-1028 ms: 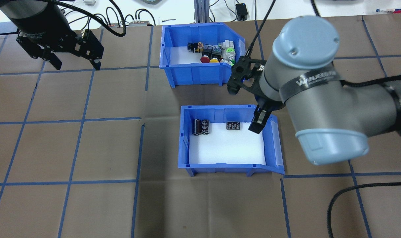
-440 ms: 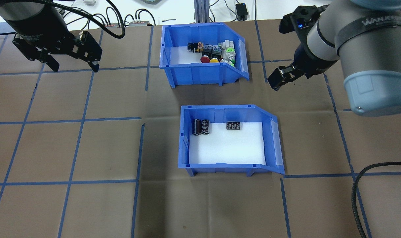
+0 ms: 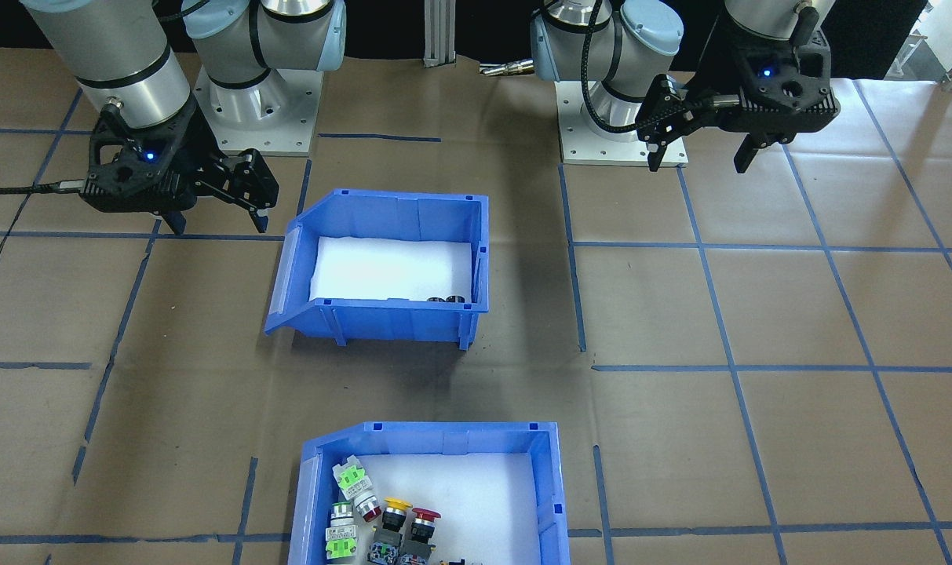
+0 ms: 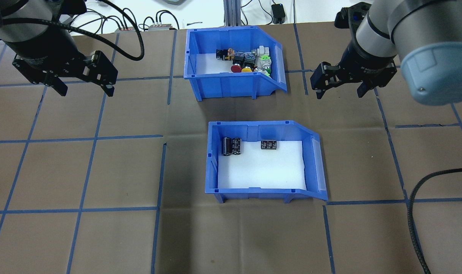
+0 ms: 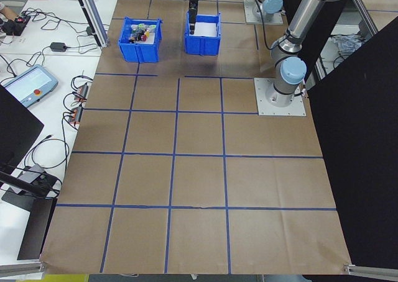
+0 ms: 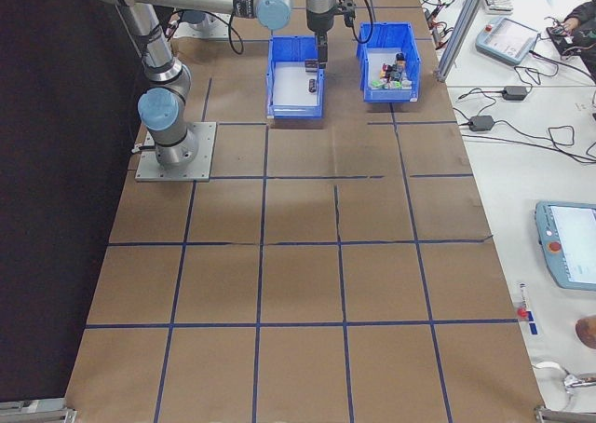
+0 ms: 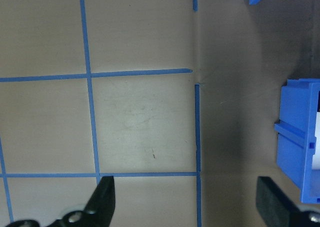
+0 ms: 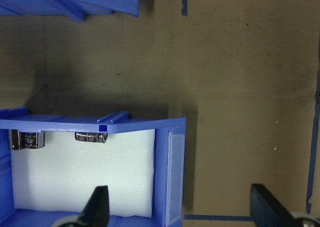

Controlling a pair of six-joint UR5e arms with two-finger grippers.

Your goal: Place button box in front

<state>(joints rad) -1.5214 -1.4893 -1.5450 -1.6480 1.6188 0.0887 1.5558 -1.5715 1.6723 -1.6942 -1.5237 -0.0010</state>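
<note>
My right gripper (image 4: pixel 339 85), a second ago high above the right wall of the capacitor bin (image 4: pixel 263 161), has lifted clear and now hangs spread wide and empty over bare table, just right of the button box (image 4: pixel 232 62). I read this as one placement finished and the arm retreating or turning toward the other bin. My left gripper (image 4: pixel 84 85) has drifted only slightly; it hangs well apart to the left, fingers equally wide, holding nothing. The button box sits at the far edge of the table, away from the robot, its switches (image 4: pixel 250 61) bunched at the right end on white foam. The capacitor bin stands between it and the robot's base, with a gap between the two. Cables (image 4: pixel 139 23) lie beyond the table, out of the way.
</note>
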